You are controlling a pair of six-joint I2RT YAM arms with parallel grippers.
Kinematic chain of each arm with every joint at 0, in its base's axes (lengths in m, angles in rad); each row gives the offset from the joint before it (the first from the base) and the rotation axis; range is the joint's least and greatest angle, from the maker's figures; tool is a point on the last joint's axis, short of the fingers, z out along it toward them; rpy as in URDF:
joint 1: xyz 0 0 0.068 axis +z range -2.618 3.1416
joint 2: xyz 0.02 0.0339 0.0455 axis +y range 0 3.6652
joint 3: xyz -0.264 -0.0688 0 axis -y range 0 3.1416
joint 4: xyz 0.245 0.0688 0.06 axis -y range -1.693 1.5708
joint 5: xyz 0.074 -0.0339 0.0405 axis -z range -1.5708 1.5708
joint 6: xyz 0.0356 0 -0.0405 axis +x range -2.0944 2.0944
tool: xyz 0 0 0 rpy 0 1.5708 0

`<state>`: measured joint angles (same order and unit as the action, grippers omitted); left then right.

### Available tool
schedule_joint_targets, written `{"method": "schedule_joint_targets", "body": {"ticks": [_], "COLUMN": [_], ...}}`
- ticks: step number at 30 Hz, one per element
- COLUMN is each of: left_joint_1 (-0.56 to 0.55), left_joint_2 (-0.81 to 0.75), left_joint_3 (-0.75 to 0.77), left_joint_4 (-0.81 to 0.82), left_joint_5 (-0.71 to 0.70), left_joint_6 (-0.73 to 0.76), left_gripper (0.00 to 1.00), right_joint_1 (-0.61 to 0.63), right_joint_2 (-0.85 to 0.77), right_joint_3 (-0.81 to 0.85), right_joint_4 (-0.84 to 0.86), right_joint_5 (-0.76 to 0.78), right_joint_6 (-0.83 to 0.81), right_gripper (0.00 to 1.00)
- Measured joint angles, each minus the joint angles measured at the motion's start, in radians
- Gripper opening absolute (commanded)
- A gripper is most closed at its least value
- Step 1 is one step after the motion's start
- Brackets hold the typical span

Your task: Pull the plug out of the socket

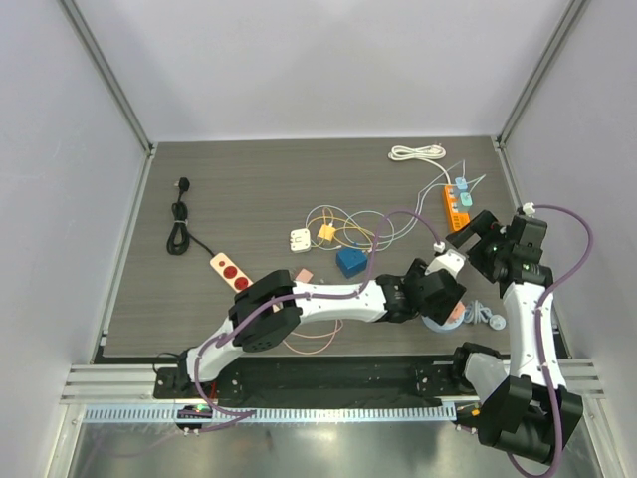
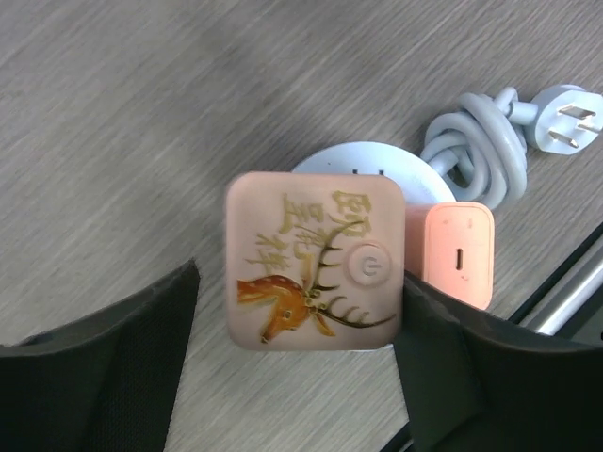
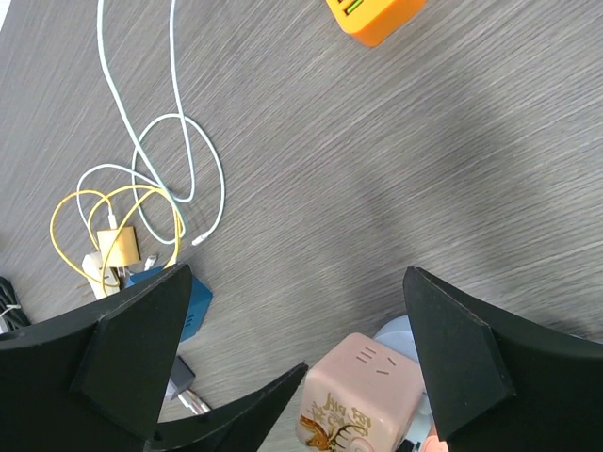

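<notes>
The socket is a pink cube with a deer drawing, standing on a white round base. A pink plug sits in its right side. My left gripper is open and straddles the cube: the right finger is against the cube and plug, the left finger stands apart. In the top view the left gripper hides most of the cube. My right gripper is open and empty, above and behind the cube; it also shows in the top view.
A grey coiled cord with a three-pin plug lies beside the base. An orange power strip, blue cube, yellow and white cables, white adapter, a cream strip with a black cord and a white cable coil lie on the table.
</notes>
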<state>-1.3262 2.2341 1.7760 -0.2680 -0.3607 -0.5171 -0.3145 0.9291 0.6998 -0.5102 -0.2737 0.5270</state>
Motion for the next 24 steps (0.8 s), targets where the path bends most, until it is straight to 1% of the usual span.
{"method": "schedule_joint_targets", "body": {"ticks": [1,3,4,6,7,9,10,14,15,24], "left_joint_1": [0.0,0.0,0.0,0.006,0.01,0.025,0.032,0.075,0.085,0.148], "left_joint_2": [0.004,0.007,0.007,0.007,0.007,0.005,0.0,-0.05,-0.06,-0.127], "left_joint_3": [0.003,0.005,0.005,0.005,0.005,0.004,-0.004,-0.076,-0.088,-0.156], "left_joint_4": [-0.001,-0.001,-0.003,-0.004,-0.005,-0.006,-0.003,-0.002,-0.007,-0.074], "left_joint_5": [0.0,0.002,0.003,0.004,0.004,0.005,0.005,-0.004,-0.006,-0.023], "left_joint_6": [0.0,-0.002,0.0,0.0,-0.004,-0.01,-0.012,-0.018,-0.02,-0.059], "left_gripper": [0.68,0.59,0.48,0.38,0.3,0.22,0.16,0.06,0.0,0.0], "right_joint_1": [0.0,0.0,0.0,0.0,0.0,0.0,0.0,0.0,0.0,0.0], "right_joint_2": [-0.005,-0.015,-0.019,-0.029,-0.033,-0.04,-0.041,-0.038,-0.034,-0.018], "right_joint_3": [0.0,0.0,0.0,0.0,-0.002,-0.008,-0.012,-0.041,-0.047,-0.108], "right_joint_4": [0.0,0.0,-0.002,-0.004,-0.006,-0.007,-0.008,-0.01,-0.011,0.022], "right_joint_5": [0.001,0.002,0.003,0.01,0.011,0.015,0.014,0.006,-0.005,-0.09], "right_joint_6": [0.0,0.001,0.002,0.005,0.006,0.01,0.01,0.004,0.001,0.008], "right_gripper": [1.0,1.0,1.0,1.0,1.0,1.0,1.0,1.0,1.0,1.0]}}
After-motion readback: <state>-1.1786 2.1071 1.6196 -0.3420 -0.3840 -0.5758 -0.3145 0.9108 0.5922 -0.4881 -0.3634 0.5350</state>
